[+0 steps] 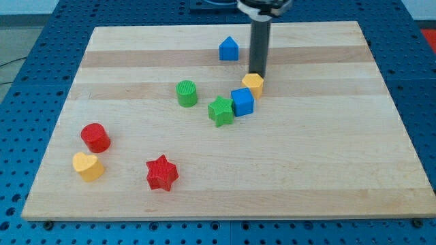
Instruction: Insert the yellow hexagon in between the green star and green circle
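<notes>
Yellow hexagon [253, 84] sits touching my tip [257, 73], just in front of it; the tool is a bare rod, holding nothing; blue cube [242, 101] blocks the direct path; steer around toward the gap between green star [221, 111] and green circle [187, 93].

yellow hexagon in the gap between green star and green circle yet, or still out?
Out. The yellow hexagon sits right of the blue cube, beyond the green star; green circle is farther left. My tip is just behind the hexagon.
</notes>
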Available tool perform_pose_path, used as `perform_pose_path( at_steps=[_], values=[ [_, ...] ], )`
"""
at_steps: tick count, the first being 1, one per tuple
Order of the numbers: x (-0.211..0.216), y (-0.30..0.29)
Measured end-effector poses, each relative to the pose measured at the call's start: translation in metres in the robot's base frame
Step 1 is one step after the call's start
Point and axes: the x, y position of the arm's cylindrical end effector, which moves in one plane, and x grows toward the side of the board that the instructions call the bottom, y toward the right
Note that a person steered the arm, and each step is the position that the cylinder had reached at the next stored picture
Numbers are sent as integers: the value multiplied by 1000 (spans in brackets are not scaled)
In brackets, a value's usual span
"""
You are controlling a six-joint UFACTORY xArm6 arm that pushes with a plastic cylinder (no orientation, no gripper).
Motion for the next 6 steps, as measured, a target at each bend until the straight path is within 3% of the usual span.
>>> perform_pose_path(
  at_steps=[1, 3, 5, 6],
  values=[
    [27, 27],
    [8, -99],
    [21, -82],
    [46, -125]
  ],
)
